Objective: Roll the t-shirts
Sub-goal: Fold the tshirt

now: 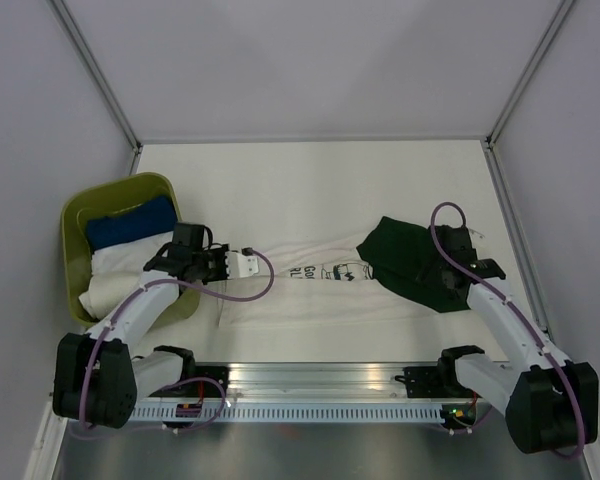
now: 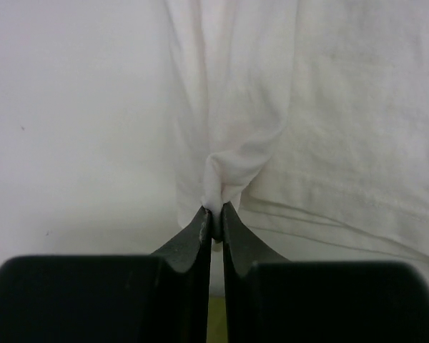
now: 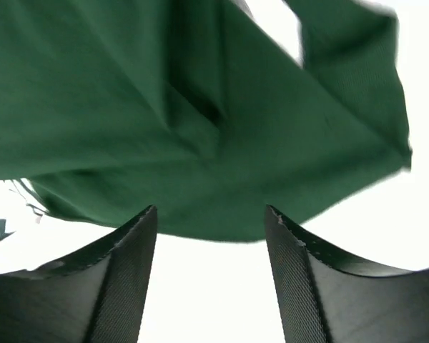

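Observation:
The white t-shirt (image 1: 310, 285) with black lettering lies stretched across the middle of the table. My left gripper (image 1: 248, 262) is shut on a pinched fold of the white t-shirt (image 2: 229, 179) at its left end. The dark green t-shirt (image 1: 405, 262) lies crumpled over the white one's right end. My right gripper (image 1: 450, 262) is open at the green t-shirt's (image 3: 200, 121) near edge, its fingertips (image 3: 146, 218) just short of the cloth and holding nothing.
A yellow-green basket (image 1: 80, 215) stands at the left, holding a blue bundle (image 1: 130, 222) and two white bundles (image 1: 130, 270). A metal rail (image 1: 320, 385) runs along the near edge. White walls enclose the table.

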Robot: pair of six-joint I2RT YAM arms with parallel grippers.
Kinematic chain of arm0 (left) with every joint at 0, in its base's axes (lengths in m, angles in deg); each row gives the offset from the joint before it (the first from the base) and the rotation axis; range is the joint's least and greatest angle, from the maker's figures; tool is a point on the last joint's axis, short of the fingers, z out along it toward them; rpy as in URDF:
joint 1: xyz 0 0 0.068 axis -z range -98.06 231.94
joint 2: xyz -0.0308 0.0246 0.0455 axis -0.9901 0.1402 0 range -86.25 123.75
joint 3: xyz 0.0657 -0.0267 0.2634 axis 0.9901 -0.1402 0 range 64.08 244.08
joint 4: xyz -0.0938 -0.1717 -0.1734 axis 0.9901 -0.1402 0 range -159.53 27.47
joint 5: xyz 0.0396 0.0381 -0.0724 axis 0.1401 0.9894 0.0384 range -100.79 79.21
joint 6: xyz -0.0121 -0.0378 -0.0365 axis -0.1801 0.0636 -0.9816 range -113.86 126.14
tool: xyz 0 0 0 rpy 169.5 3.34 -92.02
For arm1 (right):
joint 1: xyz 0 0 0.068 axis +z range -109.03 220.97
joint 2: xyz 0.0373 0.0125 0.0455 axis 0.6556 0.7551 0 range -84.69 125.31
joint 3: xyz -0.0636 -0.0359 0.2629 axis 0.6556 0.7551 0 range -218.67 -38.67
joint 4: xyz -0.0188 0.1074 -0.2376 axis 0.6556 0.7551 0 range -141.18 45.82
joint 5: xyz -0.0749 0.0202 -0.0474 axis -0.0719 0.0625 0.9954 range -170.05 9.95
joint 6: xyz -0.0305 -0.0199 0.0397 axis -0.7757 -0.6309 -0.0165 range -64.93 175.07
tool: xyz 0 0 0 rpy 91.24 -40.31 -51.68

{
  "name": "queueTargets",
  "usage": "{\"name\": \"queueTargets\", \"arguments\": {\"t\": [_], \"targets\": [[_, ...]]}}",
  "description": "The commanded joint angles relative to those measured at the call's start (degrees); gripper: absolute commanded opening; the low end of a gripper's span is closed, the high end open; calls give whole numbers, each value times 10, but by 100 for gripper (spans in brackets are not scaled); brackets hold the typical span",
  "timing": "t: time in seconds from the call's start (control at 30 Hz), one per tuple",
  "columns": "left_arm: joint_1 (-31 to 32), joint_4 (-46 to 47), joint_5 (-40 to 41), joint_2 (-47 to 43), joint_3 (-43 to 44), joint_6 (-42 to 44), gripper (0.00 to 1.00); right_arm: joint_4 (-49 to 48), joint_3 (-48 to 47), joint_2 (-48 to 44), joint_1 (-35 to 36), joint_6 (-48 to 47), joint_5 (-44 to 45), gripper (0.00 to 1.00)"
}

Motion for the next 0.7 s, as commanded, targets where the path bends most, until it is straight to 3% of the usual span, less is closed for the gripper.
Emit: {"name": "queueTargets", "arguments": {"t": [0.0, 0.1, 0.2, 0.37, 0.67], "targets": [[0, -1, -18, -8, -32, 76, 13, 52, -10, -46, -2, 108, 28, 70], [0, -1, -13, 9, -25, 75, 13, 5, -48, -46, -3, 67, 54, 72], [0, -2, -4, 30, -8, 62, 14, -15, -112, 39, -17, 10, 26, 67], [0, -1, 2, 44, 6, 54, 14, -76, -171, 175, -117, -65, -73, 45], [0, -1, -2, 49, 13, 35, 15, -156, -194, 315, -144, -53, -123, 47]]}}
